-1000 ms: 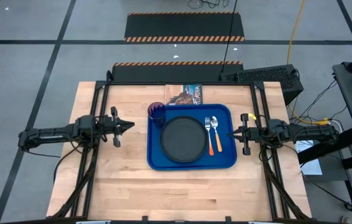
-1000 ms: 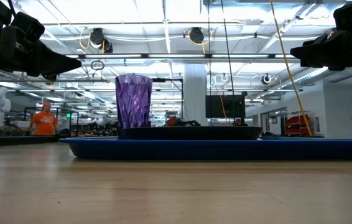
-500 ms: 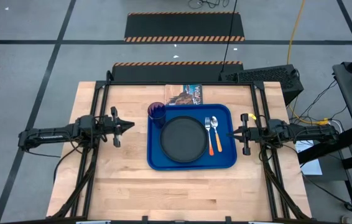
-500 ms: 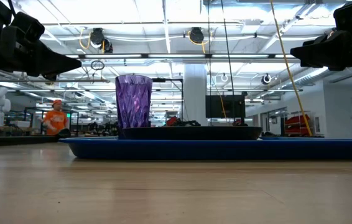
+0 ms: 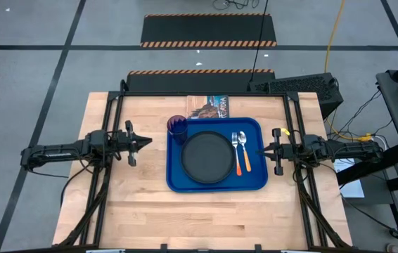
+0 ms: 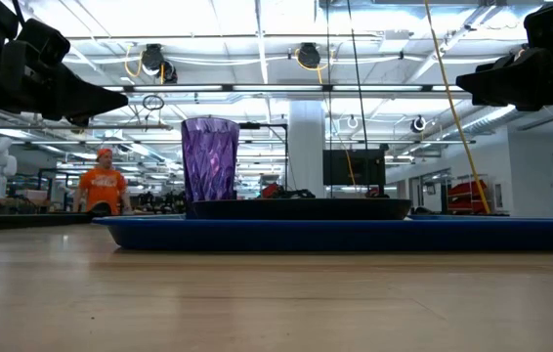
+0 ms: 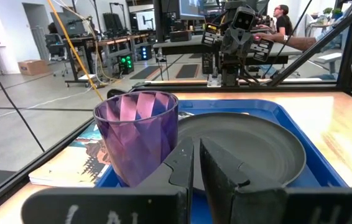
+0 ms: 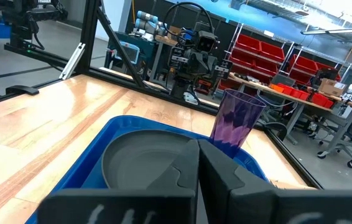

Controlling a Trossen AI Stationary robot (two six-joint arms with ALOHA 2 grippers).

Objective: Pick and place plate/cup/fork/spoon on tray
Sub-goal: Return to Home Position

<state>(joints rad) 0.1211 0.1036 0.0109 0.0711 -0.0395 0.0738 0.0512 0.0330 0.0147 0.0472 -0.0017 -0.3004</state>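
The blue tray point(image 5: 216, 183) lies at the table's middle. The dark plate point(image 5: 207, 156) rests flat in it. The purple cup point(image 5: 177, 128) stands upright in the tray's far left corner. The fork point(image 5: 235, 150) and the spoon point(image 5: 243, 150), both with orange handles, lie side by side in the tray to the right of the plate. My left gripper point(image 5: 148, 140) is shut and empty, above the table left of the tray. My right gripper point(image 5: 261, 151) is shut and empty, just right of the tray. The cup point(image 7: 137, 140) and the plate point(image 7: 244, 146) also show in the left wrist view.
A printed booklet point(image 5: 209, 107) lies flat at the table's far edge behind the tray. Black frame posts stand at the table's left and right sides. Bare wood lies near the front edge. A person in an orange shirt point(image 6: 104, 186) is in the room far behind.
Neither arm nor any thing on the table has moved. The person in the orange shirt far behind has walked a little to the right in the low view.
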